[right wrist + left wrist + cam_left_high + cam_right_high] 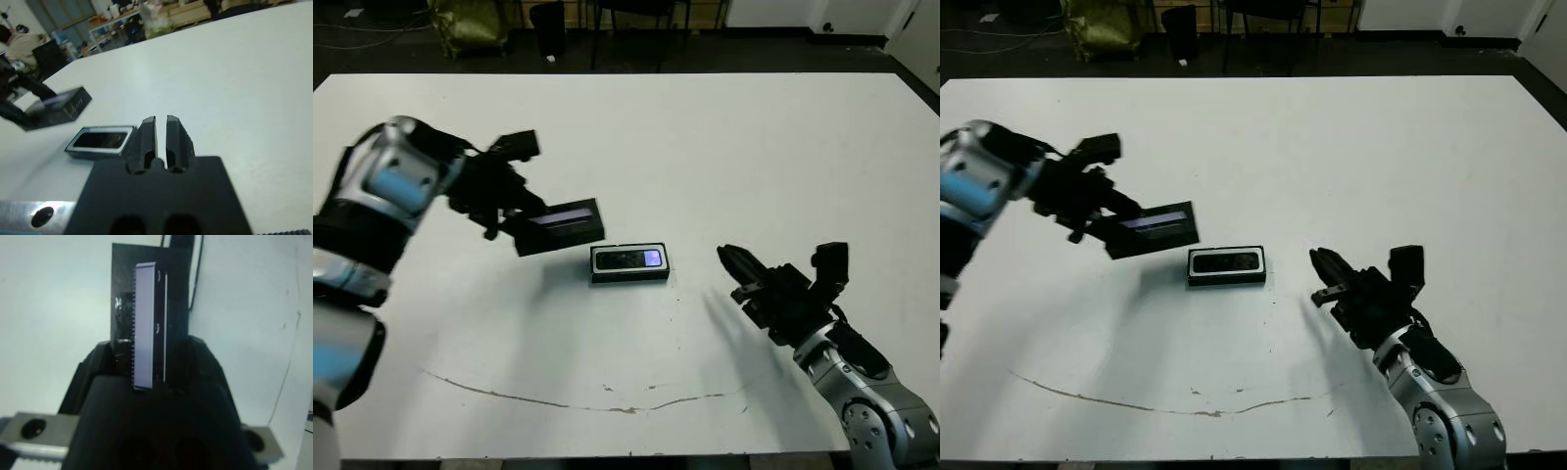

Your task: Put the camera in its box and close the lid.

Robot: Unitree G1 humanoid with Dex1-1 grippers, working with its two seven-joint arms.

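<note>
The box rests flat in the middle of the table, and the camera lies inside it with its bluish screen toward the right. Left of the box, my left gripper holds the lid tilted above the table, shut on it. The lid's pale stripe shows between the fingers in the left wrist view. To the right of the box, my right gripper hovers low and points at it. Its fingers are shut with nothing between them.
A thin brown line runs across the table near its front edge. Chairs and a yellowish bag stand beyond the far edge. A person sits far off in the right wrist view.
</note>
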